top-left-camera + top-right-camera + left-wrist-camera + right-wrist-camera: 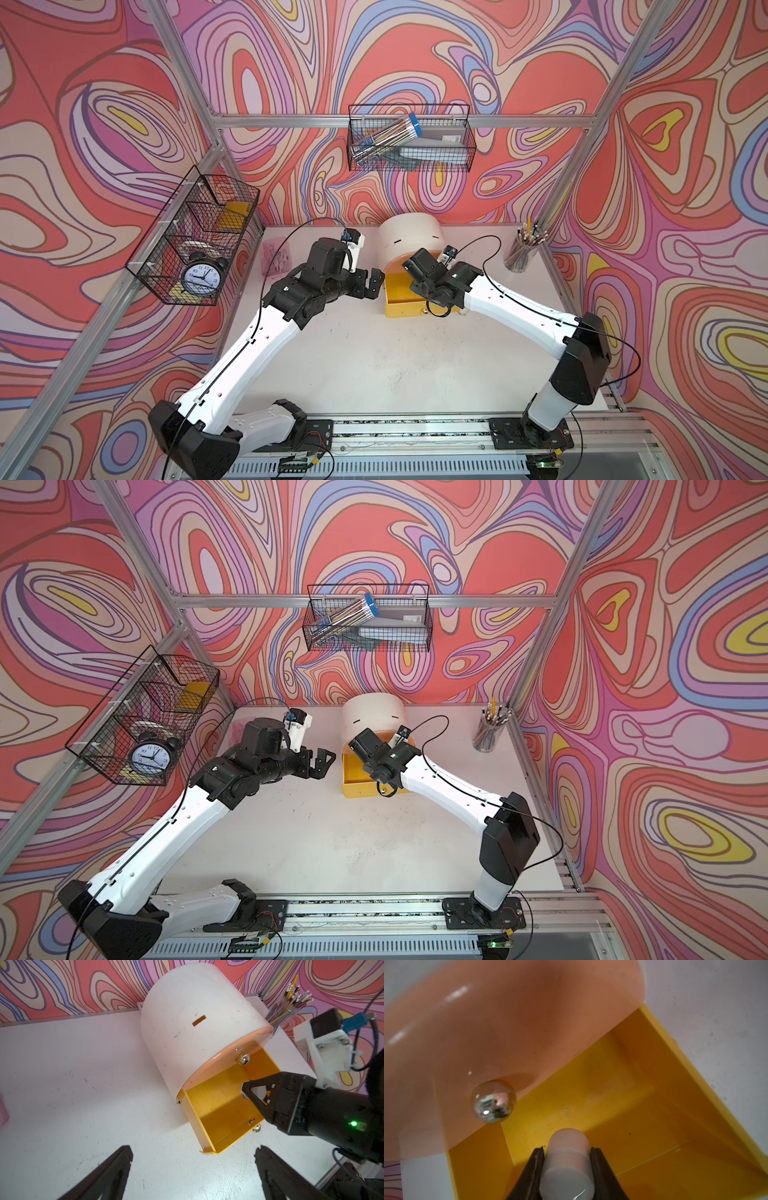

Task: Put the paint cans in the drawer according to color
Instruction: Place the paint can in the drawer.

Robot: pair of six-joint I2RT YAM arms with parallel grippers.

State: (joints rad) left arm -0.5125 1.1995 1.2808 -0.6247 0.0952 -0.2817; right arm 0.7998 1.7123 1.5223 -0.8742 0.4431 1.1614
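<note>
The cream arch-shaped drawer chest (411, 235) (374, 710) (187, 1012) stands at the back of the table, and its yellow drawer (395, 301) (351, 781) (218, 1109) (654, 1115) is pulled out. My right gripper (567, 1148) is shut on a white paint can (568, 1159) (257, 1092), held lying between the fingers well above the yellow drawer's floor. The peach drawer front (508, 1022) with its knob (494, 1101) (243, 1059) is just behind the can. My left gripper (374, 284) (324, 764) (193, 1153) is open and empty, hovering just left of the yellow drawer.
A clear cup of pencils (521, 249) stands at the back right. A wire basket with an alarm clock (201, 276) hangs on the left wall, and another wire basket (409, 139) hangs on the back wall. A pink container (276, 255) sits at the back left.
</note>
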